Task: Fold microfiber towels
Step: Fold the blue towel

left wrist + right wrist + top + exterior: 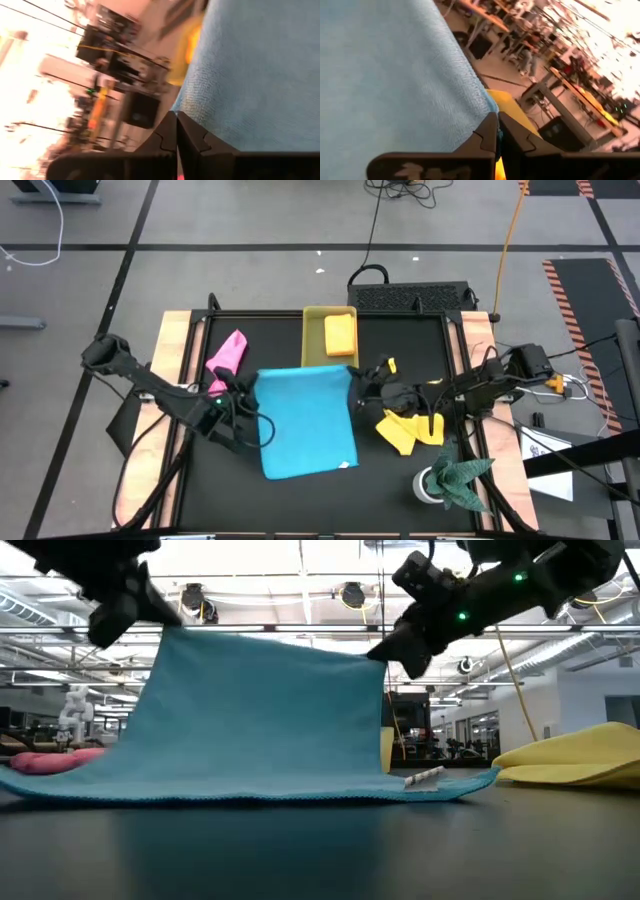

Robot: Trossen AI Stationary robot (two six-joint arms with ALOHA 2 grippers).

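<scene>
A light blue towel (pixel 305 425) is in the middle of the black table, its far edge raised and its near edge (pixel 250 795) lying on the table. My left gripper (pixel 160 625) is shut at its far left corner. My right gripper (pixel 385 652) is shut at its far right corner. A pink towel (pixel 228 352) lies bunched at the far left. An orange towel (pixel 340 335) lies folded in the yellow tray (pixel 312 345). A yellow towel (pixel 400 432) lies crumpled to the right. My left gripper pinches the light blue towel's far left corner (pixel 184 111) between its two fingers, coming nearly level from the table's left. That corner is lifted clear, and the cloth slopes down from it to the table. My right gripper pinches the far right corner (pixel 487 111) between its two fingers, coming nearly level from the table's right. The top edge (pixel 275 640) runs fairly straight between the two grippers, and the towel hangs below it like a sheet.
A green leafy plant sits in a white pot at the near right corner. The yellow tray stands at the table's far edge, just behind the raised towel. Wooden rails (pixel 175 380) border the table's left and right sides.
</scene>
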